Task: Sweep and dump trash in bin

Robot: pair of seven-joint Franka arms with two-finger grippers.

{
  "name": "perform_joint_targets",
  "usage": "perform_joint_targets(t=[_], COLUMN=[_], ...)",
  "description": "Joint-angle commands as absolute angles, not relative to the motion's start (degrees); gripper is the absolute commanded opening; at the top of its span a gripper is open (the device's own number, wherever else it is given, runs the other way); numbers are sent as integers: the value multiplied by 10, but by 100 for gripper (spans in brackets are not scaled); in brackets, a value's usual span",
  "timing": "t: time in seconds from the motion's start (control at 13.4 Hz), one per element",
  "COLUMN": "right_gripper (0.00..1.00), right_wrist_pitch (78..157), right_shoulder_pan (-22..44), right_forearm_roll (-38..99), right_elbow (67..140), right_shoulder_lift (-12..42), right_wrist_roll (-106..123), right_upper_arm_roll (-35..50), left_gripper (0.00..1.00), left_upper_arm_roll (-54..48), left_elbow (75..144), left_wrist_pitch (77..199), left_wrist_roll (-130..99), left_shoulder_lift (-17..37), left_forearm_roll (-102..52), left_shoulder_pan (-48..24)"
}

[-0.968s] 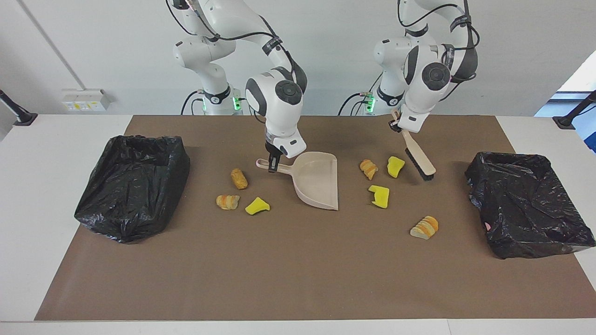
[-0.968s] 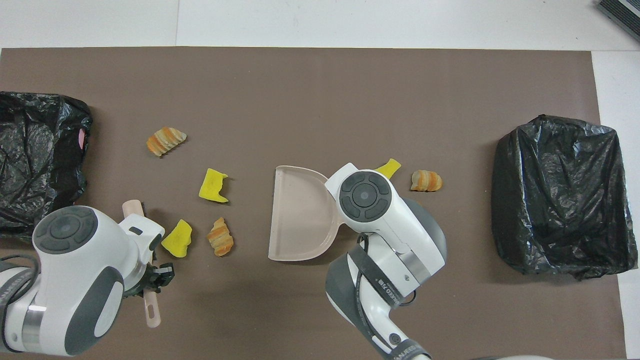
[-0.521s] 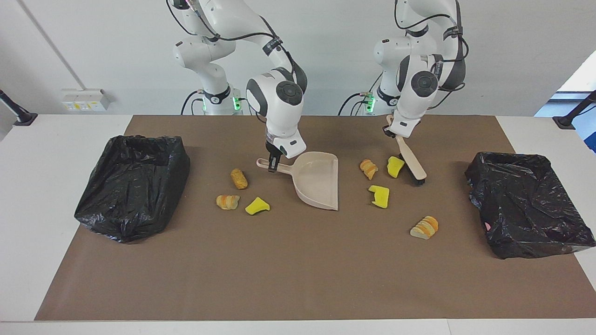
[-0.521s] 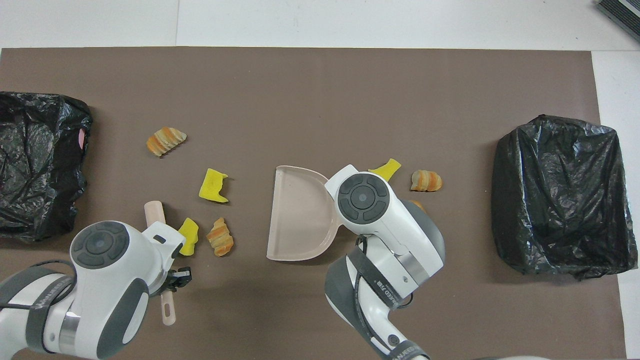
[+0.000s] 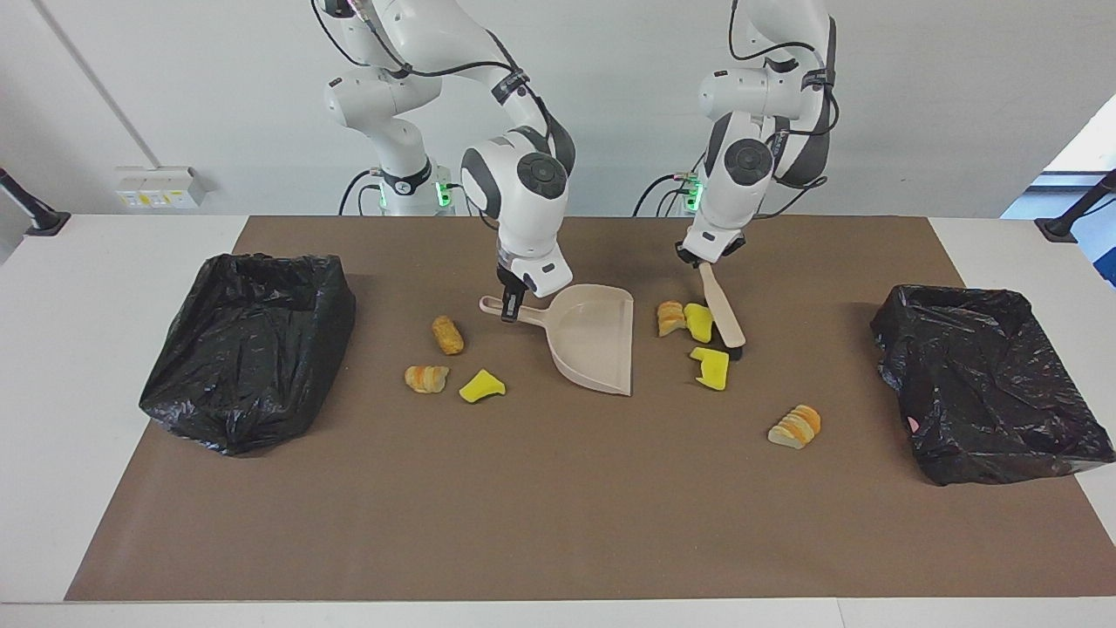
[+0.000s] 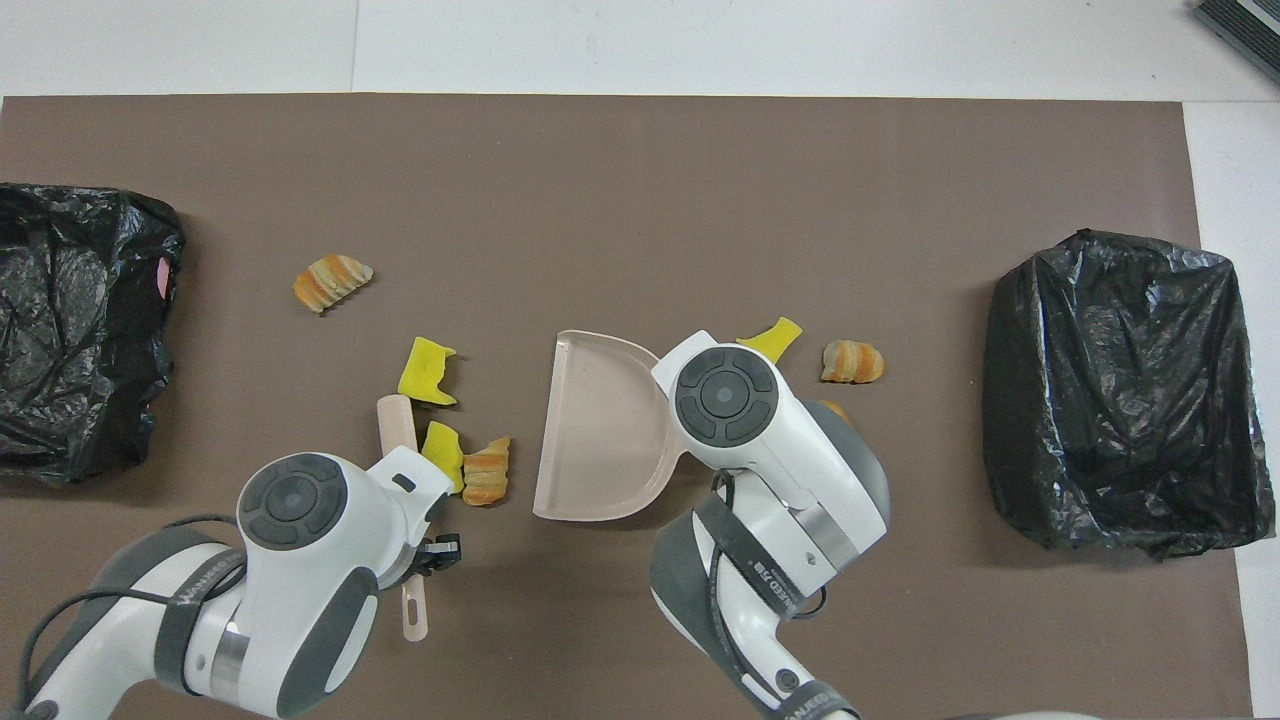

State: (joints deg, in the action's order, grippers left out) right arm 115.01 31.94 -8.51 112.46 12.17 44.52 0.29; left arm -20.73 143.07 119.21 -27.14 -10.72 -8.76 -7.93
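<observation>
A beige dustpan (image 5: 593, 344) (image 6: 600, 440) lies flat mid-mat, its mouth turned toward the left arm's end. My right gripper (image 5: 510, 307) is shut on its handle. My left gripper (image 5: 699, 260) is shut on the handle of a beige brush (image 5: 724, 307) (image 6: 396, 422), bristles down on the mat. Against the brush lie a yellow sponge chunk (image 5: 697, 321) (image 6: 441, 455) and a bread piece (image 5: 670, 318) (image 6: 487, 470), close to the pan's mouth. Other trash lies loose: a sponge chunk (image 5: 711, 366), striped bread (image 5: 795, 426), and three bits (image 5: 447, 334) by the pan's handle.
Two bins lined with black bags stand on the brown mat, one at the right arm's end (image 5: 248, 349) (image 6: 1120, 390), one at the left arm's end (image 5: 985, 384) (image 6: 75, 320). White table borders the mat.
My left arm has swept the brush toward the dustpan, pushing one yellow chunk and one bread piece along with it. The dustpan and my right arm have hardly moved.
</observation>
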Motion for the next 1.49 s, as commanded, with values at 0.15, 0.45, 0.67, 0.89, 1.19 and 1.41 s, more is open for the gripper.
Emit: perform_joint_targets(t=[0.15, 0.45, 0.67, 0.89, 1.19, 1.41], right_gripper=[0, 0, 0, 0, 0, 0], right_wrist_pitch=[1130, 1129, 1122, 1122, 1122, 1121], right_shoulder_pan=[317, 317, 317, 317, 316, 314], right_forearm_roll=[-100, -100, -100, -100, -99, -96], right_elbow=[1136, 1136, 1136, 1136, 1134, 1130], right_shoulder_lift=[114, 114, 113, 113, 114, 117], right_wrist_roll=[429, 429, 429, 429, 426, 418], right_upper_arm_roll=[5, 5, 5, 5, 6, 6], left_gripper=[0, 0, 0, 0, 0, 0], left_upper_arm_roll=[-204, -205, -204, -199, -199, -197], left_elbow=[1363, 1339, 1274, 1202, 1175, 1168], left_wrist_pitch=[1212, 1208, 1178, 1106, 1083, 1091], left_wrist_roll=[-280, -275, -286, -287, -278, -219], left_shoulder_lift=[-48, -38, -11, 4, 5, 15], left_forearm_roll=[-140, -166, -187, -184, -80, -20], left_shoulder_pan=[-134, -179, -205, -178, -102, -42])
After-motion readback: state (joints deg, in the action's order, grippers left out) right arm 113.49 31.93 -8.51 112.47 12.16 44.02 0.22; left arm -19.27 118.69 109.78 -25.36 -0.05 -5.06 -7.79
